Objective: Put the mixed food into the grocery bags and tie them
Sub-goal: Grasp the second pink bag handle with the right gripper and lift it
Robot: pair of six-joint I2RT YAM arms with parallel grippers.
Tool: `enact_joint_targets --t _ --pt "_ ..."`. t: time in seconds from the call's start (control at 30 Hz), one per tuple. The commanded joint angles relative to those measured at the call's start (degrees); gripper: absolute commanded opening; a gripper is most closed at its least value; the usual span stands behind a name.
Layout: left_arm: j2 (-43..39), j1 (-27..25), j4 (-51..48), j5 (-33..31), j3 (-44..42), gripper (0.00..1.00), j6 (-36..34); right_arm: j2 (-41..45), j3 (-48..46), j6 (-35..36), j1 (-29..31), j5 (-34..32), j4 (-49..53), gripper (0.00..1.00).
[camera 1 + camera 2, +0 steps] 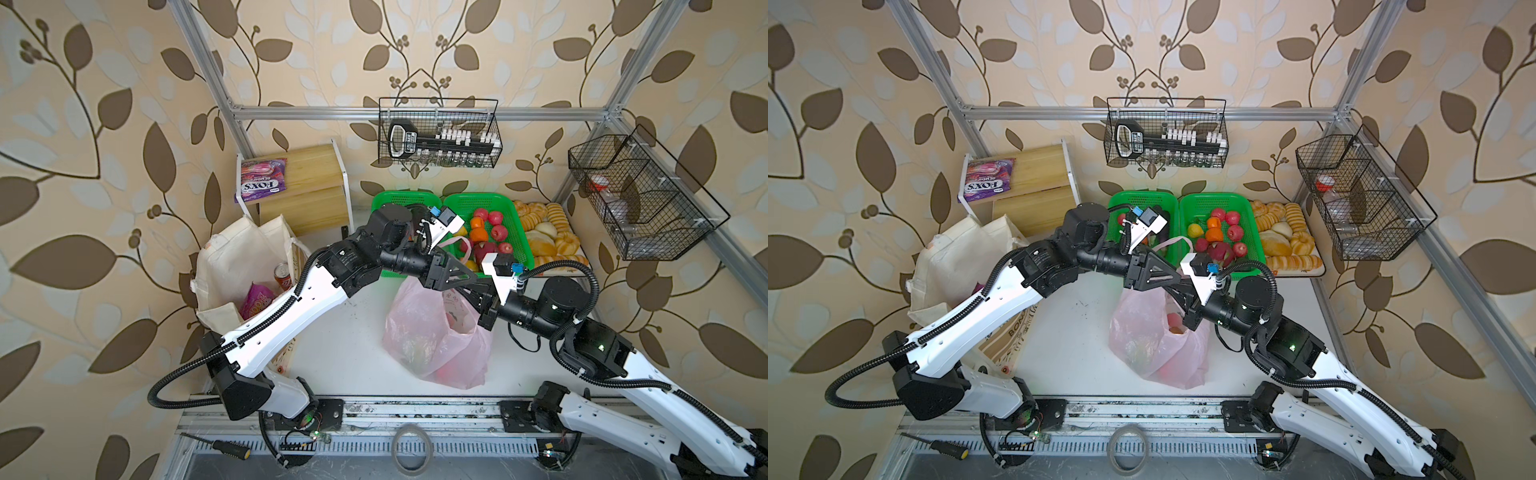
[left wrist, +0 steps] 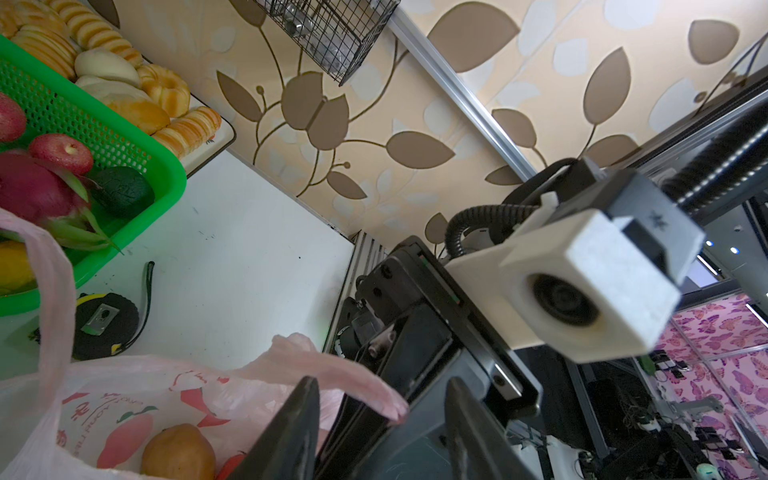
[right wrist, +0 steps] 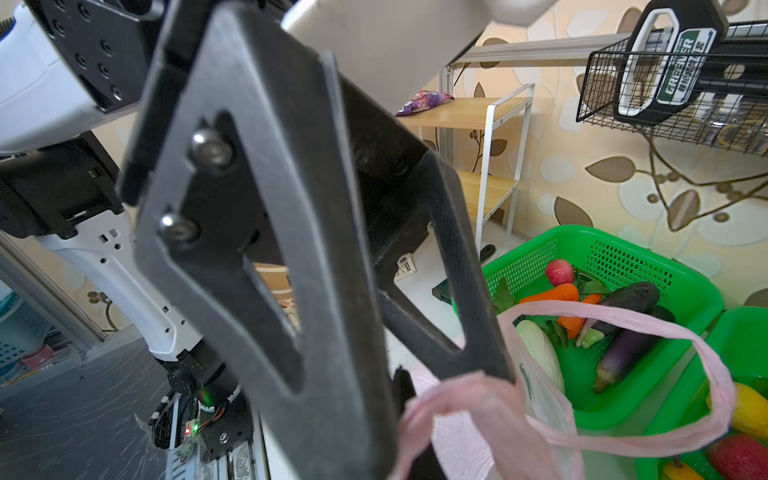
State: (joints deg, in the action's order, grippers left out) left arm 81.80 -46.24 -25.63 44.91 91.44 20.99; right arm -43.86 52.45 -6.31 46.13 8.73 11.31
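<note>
On the left the cloth tote stands open with a can and a purple packet inside. My left gripper reaches across to the pink bag in the middle of the table, jaws apart, with one handle strip lying between them. My right gripper is closed and seems to pinch that strip's end, though its tip is half hidden. The other handle loop drapes toward the green basket. The film is thin, soft and slippery, and the potato inside adds weight, so I'd take the strip bunched, close to the bag's mouth.
</note>
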Motion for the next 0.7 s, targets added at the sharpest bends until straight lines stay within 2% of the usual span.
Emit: enact_joint_targets --t 0.0,0.17,0.27,0.43,0.57,0.67 --pt "0.2 -0.87 -0.55 0.89 2.64 0.46 -1.28 0.06 -0.77 1.37 0.44 -0.52 -0.65 0.03" --pt "0.2 -1.05 -0.01 0.98 2.8 0.28 -1.35 -0.04 -0.85 1.3 0.54 -0.99 -0.11 0.04" --pt "-0.29 -1.05 1.17 0.19 2.55 0.13 -1.44 0.0 -0.85 1.3 0.6 -1.43 0.87 0.09" --pt "-2.46 -1.05 1.87 -3.93 1.59 0.07 -3.07 2.16 -1.03 1.14 0.52 -1.57 3.49 0.34" --pt "-3.19 -1.05 0.6 -4.83 2.11 0.05 -4.08 6.94 -1.02 0.84 0.54 -0.9 3.69 0.55" --pt "-3.69 -1.05 -0.69 -4.96 2.94 0.05 -4.97 11.37 -2.13 3.11 0.56 -1.3 1.74 0.63"
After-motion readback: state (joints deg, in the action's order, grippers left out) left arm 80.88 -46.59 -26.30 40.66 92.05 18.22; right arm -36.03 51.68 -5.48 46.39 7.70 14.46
